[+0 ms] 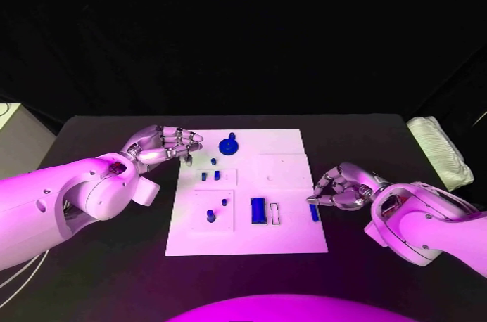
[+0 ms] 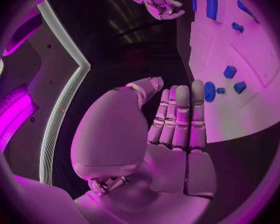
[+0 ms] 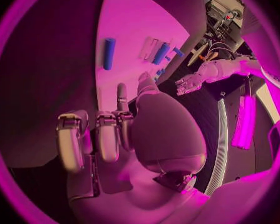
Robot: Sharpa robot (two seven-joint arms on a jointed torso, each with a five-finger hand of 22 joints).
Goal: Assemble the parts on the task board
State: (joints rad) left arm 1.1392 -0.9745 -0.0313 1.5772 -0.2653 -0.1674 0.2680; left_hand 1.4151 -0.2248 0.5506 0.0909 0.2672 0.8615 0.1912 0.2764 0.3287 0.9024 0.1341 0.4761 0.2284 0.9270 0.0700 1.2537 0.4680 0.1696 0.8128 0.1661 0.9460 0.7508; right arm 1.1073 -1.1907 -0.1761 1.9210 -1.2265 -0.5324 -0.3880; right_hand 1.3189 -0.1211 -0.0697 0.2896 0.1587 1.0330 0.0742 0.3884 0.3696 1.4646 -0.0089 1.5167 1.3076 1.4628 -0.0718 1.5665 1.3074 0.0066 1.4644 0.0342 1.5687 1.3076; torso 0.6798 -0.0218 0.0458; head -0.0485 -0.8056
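The white task board [image 1: 248,227] lies mid-table. On it are a blue round disc [image 1: 230,146], two small blue pieces [image 1: 210,174], a short peg [image 1: 211,215], a blue block [image 1: 257,209] and a slim bar [image 1: 276,213]. A blue cylinder [image 1: 314,213] lies at the board's right edge. My left hand [image 1: 162,145] hovers at the board's far left corner, fingers straight and together, holding nothing; in the left wrist view its fingertips [image 2: 180,92] stand beside the disc [image 2: 210,91]. My right hand [image 1: 343,187] sits just beyond the cylinder [image 3: 109,53] with fingers curled in, empty.
A white folded pad [image 1: 441,150] lies at the table's right edge. A pale box [image 1: 13,121] stands off the table's far left corner. Bare black table [image 1: 112,266] surrounds the board.
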